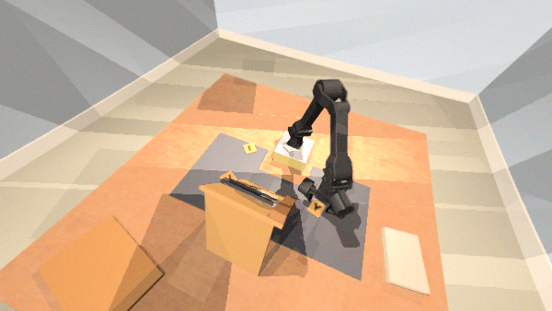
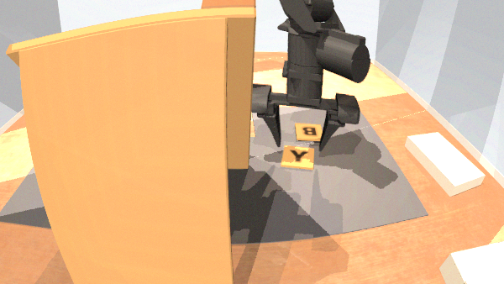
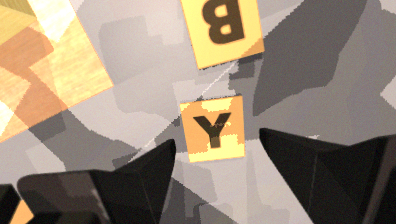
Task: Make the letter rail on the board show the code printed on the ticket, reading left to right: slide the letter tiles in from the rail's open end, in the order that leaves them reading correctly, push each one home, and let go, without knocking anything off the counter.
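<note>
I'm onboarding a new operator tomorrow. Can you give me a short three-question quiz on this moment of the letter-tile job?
1. True or false: the gripper is clamped on the Y tile.
2. Which tile lies just beyond the Y tile in the wrist view? A) the B tile B) an A tile C) none
3. Fill in: both tiles lie flat on the ____ mat.

Key
1. False. The fingers stand open, one on each side of the Y tile, holding nothing.
2. A, the B tile.
3. Grey; the mat lies beside the upright board.
</note>
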You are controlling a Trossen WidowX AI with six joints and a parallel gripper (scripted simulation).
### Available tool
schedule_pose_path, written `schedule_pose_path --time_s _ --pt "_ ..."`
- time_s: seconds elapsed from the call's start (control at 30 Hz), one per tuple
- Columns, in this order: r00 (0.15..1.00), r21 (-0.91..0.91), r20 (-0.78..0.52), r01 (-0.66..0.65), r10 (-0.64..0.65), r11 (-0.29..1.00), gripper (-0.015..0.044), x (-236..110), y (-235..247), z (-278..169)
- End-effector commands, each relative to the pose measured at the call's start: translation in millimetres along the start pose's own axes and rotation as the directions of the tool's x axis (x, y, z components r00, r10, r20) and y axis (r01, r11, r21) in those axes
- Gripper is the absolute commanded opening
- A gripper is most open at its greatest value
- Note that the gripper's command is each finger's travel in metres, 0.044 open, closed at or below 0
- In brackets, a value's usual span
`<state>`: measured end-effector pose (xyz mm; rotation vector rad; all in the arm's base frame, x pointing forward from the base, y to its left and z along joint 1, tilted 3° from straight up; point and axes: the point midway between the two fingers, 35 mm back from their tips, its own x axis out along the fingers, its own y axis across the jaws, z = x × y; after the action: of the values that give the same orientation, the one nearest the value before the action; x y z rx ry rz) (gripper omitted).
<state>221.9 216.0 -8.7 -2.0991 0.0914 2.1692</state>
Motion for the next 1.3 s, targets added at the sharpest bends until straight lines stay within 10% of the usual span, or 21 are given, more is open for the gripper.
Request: schedule_pose_path --time_s 0.0,1.27 --pt "1.000 0.005 -0.004 -0.005 0.005 1.000 0.0340 1 1 -1" --pt "1.000 0.005 -0.004 -0.005 0.005 1.000 0.0340 20 1 -1"
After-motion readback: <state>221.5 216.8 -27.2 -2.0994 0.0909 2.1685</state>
